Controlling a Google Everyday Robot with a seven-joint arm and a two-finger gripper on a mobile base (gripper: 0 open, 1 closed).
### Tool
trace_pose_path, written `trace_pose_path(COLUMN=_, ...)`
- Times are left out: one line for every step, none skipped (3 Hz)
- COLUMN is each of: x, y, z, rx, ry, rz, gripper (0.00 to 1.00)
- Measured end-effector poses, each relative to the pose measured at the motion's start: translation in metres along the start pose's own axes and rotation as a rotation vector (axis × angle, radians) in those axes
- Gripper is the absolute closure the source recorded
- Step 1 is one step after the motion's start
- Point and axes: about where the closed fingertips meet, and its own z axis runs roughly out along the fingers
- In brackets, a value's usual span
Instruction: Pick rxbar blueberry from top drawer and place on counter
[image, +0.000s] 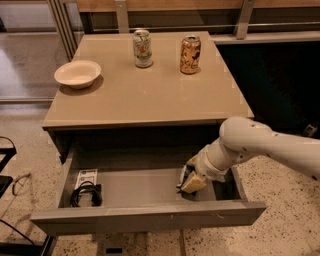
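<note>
The top drawer (150, 215) stands pulled open under the counter (150, 95). My gripper (191, 181) is down inside the drawer at its right end, low over the drawer floor, with the white arm reaching in from the right. A small dark shape (182, 178) shows against the gripper's left side. It could be the rxbar blueberry, but most of it is hidden by the gripper and I cannot tell whether it is held.
A white card with a black cable coil (86, 190) lies at the drawer's left end. On the counter stand a cream bowl (77, 73) at the left, a green-white can (142, 48) and an orange can (190, 54) at the back.
</note>
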Motion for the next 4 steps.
trace_pose_path(x=-0.026, y=0.007, z=-0.114, rx=0.057, ry=-0.051, rz=-0.022, gripper=1.00)
trace_pose_path(x=-0.030, y=0.007, z=-0.116, rx=0.054, ry=-0.057, rz=-0.013, gripper=1.00)
trace_pose_path(x=-0.040, y=0.007, z=-0.120, rx=0.045, ry=-0.074, rz=0.012, gripper=1.00)
trace_pose_path(x=-0.099, y=0.012, z=-0.162, rx=0.077, ry=-0.051, rz=-0.006, gripper=1.00)
